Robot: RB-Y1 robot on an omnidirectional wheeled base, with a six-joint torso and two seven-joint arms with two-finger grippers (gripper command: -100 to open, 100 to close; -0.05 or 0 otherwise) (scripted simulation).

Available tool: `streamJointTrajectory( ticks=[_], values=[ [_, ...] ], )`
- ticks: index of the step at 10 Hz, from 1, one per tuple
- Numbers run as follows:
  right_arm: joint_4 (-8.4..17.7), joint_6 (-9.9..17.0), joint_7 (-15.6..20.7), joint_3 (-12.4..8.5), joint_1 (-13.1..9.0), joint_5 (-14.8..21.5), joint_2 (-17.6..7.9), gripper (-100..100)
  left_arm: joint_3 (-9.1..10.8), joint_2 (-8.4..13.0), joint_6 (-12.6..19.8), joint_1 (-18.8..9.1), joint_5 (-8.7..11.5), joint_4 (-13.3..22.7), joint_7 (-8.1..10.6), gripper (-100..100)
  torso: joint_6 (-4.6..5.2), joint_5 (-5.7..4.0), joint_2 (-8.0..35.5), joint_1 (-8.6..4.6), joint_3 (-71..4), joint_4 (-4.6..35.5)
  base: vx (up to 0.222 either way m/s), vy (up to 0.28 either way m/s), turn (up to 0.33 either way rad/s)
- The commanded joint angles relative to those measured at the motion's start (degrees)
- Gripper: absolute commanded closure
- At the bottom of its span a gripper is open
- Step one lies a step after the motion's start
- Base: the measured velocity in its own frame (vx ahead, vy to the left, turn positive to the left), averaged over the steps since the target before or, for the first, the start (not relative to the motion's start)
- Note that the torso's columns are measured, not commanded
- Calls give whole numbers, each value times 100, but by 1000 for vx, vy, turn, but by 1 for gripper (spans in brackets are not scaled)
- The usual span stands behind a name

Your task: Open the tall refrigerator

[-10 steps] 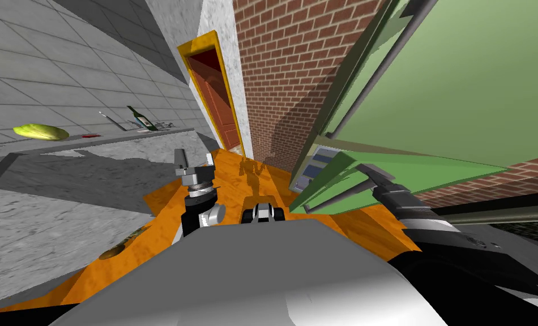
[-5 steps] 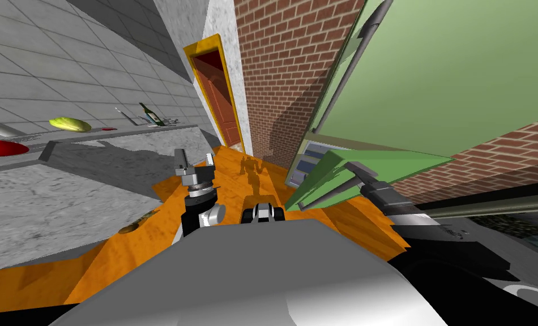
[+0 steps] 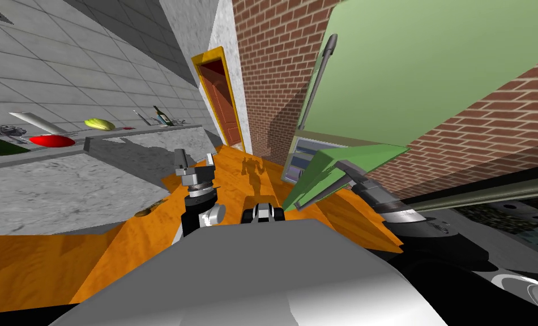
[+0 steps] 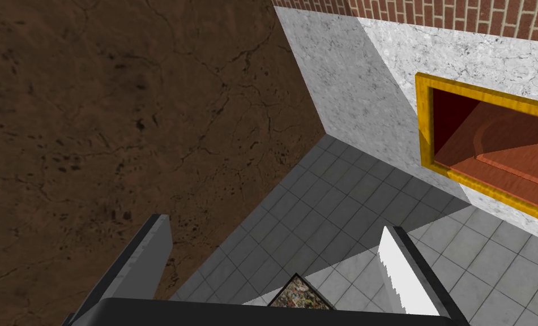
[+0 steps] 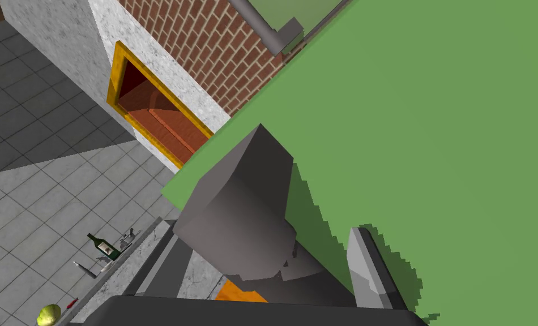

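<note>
right wrist view is showing you the right pincer (image 5: 265,237) pinching the thick grey bar handle (image 5: 234,215) of the lower green door panel (image 5: 432,141), both blades pressing its sides. head view is placing the tall green refrigerator (image 3: 460,85) at your right, against the red brick wall (image 3: 268,68). its lower panel is standing swung out over the orange floor (image 3: 234,170), with pale shelves (image 3: 303,158) showing behind it.

you should be treating this door as heavy and stiff, turning only about its hinge, so a pull is needing to follow that arc. the handle is looking rigid and smooth, and a grip near its middle is probably slipping least.

counting: two green panels and two grey handles, the long thin upper handle (image 3: 317,85) sitting untouched on the upper green panel (image 3: 387,73), which is looking shut. two pincers, the left pincer (image 3: 194,161) hovering with its blades spread. on the grey speckled surface (image 3: 64,181) are lying one dark green bottle (image 3: 161,116), one yellow-green vegetable (image 3: 99,123) and one round red plate (image 3: 51,140).
</note>
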Motion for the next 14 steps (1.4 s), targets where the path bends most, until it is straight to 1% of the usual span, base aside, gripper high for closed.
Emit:
streamJointTrajectory(
  ticks=[1,2,3,4,5,7,10,12,14],
  values=[
    [-52,-19,-5,37,-25,-10,-58,100,0,0,0,0,0,0,0,0,-2,-3,29,12,20,1,-132,-71,30],
    [-78,-135,20,85,-62,-30,-124,100,-1,-1,0,1,0,0,0,0,-2,-1,0,37,16,-7,-110,-106,57],
    [-86,-234,29,129,-98,-63,-172,100,0,0,0,1,0,0,0,0,-20,3,-2,28,12,-13,-208,-107,184],
    [-86,-234,29,129,-98,-63,-172,100,0,0,0,0,0,0,0,0,-53,-7,4,47,29,-20,-200,-92,88],
    [-95,-332,37,173,-134,-96,-219,100,0,0,0,0,0,0,0,0,-50,-12,-3,73,36,-27,-175,-81,66],
    [-95,-332,37,173,-134,-96,-219,100,0,0,0,1,0,0,0,0,-53,-17,2,115,47,-41,-139,-63,38],
    [-95,-332,37,173,-134,-96,-219,100,-1,-1,-1,3,0,-1,0,0,-37,-7,3,127,41,-38,4,3,-5],
    [-95,-332,37,173,-134,-96,-219,100,-1,-1,-1,2,0,-1,0,0,-60,-17,2,111,44,-42,-5,-6,19],
    [-95,-332,37,173,-134,-96,-219,100,-1,-1,-1,3,0,-1,0,0,-54,-14,4,118,44,-42,-12,-7,10]
  ],
)
